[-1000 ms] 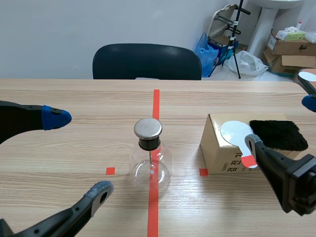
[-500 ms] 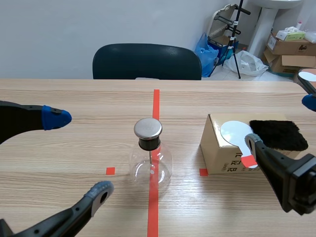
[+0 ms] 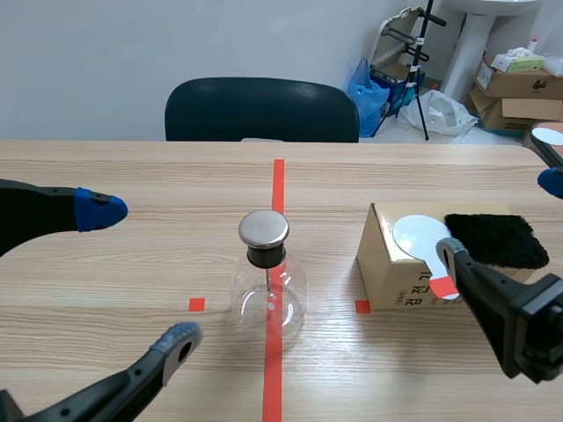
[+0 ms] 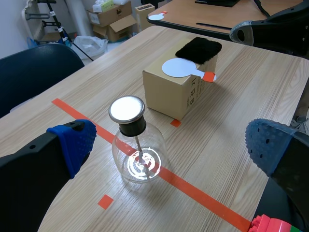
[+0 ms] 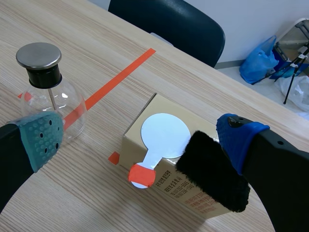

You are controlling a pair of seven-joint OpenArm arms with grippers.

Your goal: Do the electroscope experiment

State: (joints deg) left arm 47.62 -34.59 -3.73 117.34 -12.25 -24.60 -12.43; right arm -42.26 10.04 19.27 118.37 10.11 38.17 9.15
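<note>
Electroscope flask (image 3: 268,294): the clear round bulb is standing upright on the table (image 3: 132,255), sitting on the orange-red tape line near the middle. A flat metal cap (image 3: 263,228) is topping its black stopper, and a thin rod is hanging down inside the glass. Nothing is touching it.

Left gripper (image 3: 141,274): the arm is coming in low from the left side. Its fingers are spreading wide and holding nothing. From the left wrist view, the flask is lying ahead of the fingertips, nearer one blue pad than the other, and touching neither.

Right gripper (image 5: 140,137): the arm is coming in low from the right side, fingers likewise gaping wide and empty. The flask is sitting off beside the grey-green pad, apart from it.

Cardboard box (image 3: 396,272): it is resting near the flask on the right gripper's side, ahead of and between that gripper's fingers. A white disc paddle (image 3: 420,237) is lying on its top, its orange-red handle end overhanging the near edge. A black furry cloth (image 3: 495,239) is lying just beside the disc, close to the blue-padded finger; contact cannot be judged.

A dark chair (image 3: 261,108) is standing behind the table's far edge.
</note>
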